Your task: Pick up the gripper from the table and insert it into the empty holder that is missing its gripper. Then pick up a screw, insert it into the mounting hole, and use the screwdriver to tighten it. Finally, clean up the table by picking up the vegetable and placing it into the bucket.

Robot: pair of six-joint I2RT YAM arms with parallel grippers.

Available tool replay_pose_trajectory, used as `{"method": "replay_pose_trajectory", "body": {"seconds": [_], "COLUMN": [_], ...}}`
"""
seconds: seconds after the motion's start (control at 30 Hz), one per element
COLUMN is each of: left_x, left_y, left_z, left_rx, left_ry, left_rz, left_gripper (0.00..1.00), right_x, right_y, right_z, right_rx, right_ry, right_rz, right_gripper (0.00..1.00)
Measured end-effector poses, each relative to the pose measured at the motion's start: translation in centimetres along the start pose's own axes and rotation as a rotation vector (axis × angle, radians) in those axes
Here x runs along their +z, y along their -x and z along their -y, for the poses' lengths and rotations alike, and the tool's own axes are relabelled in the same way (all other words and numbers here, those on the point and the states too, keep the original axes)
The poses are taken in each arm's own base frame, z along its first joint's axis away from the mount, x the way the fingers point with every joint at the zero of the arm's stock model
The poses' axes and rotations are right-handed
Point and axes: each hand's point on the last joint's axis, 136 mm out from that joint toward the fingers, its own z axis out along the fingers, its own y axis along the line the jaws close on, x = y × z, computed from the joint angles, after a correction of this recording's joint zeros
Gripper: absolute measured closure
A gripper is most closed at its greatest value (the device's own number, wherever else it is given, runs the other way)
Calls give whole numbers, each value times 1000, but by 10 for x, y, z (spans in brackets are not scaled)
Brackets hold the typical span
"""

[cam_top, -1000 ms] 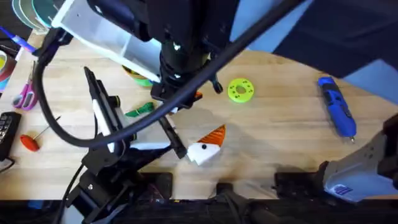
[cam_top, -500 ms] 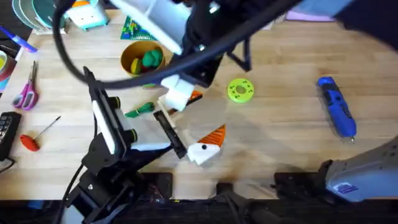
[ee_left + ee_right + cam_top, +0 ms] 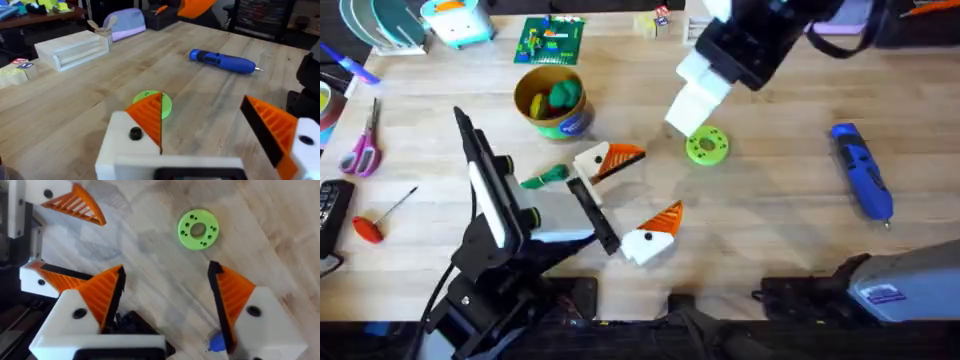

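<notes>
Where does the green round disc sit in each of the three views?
Overhead: the green disc lies right of centre on the table, under the right claw.
Left wrist: the disc lies mid-frame, just beyond the claw's own orange pad.
Right wrist: the disc lies upper centre.
Shared landmark: the blue screwdriver, also in the left wrist view.

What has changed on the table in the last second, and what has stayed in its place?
The right arm's white-and-orange tool swung from over the table's middle toward the far right, above the round green plastic disc, open and empty. Nothing was gripped. The left tool, blue pen-shaped screwdriver, slim green toy vegetable and small yellow bucket stayed put.
</notes>
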Motion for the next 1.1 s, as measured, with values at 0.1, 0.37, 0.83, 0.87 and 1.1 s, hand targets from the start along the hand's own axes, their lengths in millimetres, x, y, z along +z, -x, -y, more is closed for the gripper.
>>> {"method": "replay_pose_trajectory", "body": {"seconds": [0.1, 0.37, 0.83, 0.87, 1.1], "left_x": [0, 0, 0, 0, 0], "left_y": [0, 0, 0, 0, 0], "left_z": [0, 0, 0, 0, 1], "left_rx": [0, 1, 4, 4, 11], "left_ry": [0, 0, 0, -1, -3], "left_rz": [1, 1, 1, 1, 1], "left_gripper": [8, 4, 200, 277, 990], "right_x": [0, -11, -38, -40, -59], "right_y": [-8, -39, -108, -110, -122], "right_z": [3, -20, -82, -84, -88], "right_rx": [15, -56, -210, -211, -228], "right_ry": [15, 109, 325, 329, 312], "right_rz": [-25, 11, 241, 249, 334], "right_gripper": [7, 7, 7, 7, 7]}}
